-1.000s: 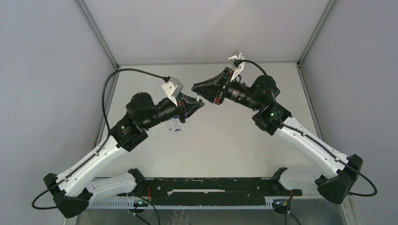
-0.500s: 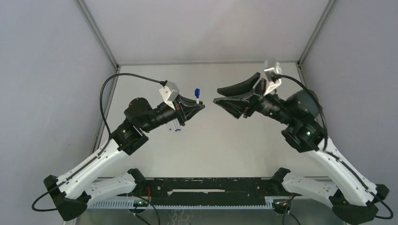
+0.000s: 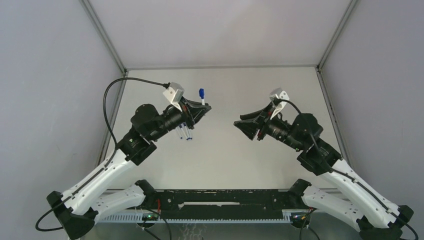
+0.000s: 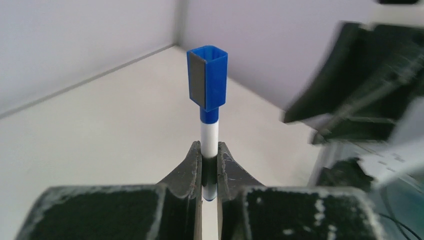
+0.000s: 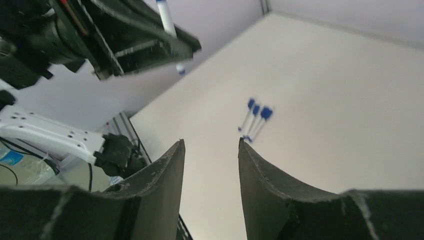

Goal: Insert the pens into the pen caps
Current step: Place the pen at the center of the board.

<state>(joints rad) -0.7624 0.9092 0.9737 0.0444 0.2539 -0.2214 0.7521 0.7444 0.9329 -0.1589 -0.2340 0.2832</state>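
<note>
My left gripper [image 3: 202, 108] [image 4: 209, 148] is shut on a thin white pen [image 4: 209, 136] that stands upright, with a blue pen cap [image 4: 207, 77] [image 3: 201, 93] on its upper end. Off to the right, my right gripper [image 3: 239, 123] [image 5: 211, 142] hangs open with nothing between its fingers, a gap of table between it and the left gripper. Three more pens with blue caps [image 5: 255, 117] lie side by side on the table. In the top view these pens [image 3: 185, 134] are partly hidden under the left arm.
The white table [image 3: 240, 155] is closed in by grey walls on the left, back and right. A black rail [image 3: 220, 200] with both arm bases runs along the near edge. A black cable [image 3: 112, 90] loops above the left arm.
My right gripper has opened and drawn back to the right and nearer, away from the left gripper. The capped pen stays in the left gripper, which has shifted slightly left.
</note>
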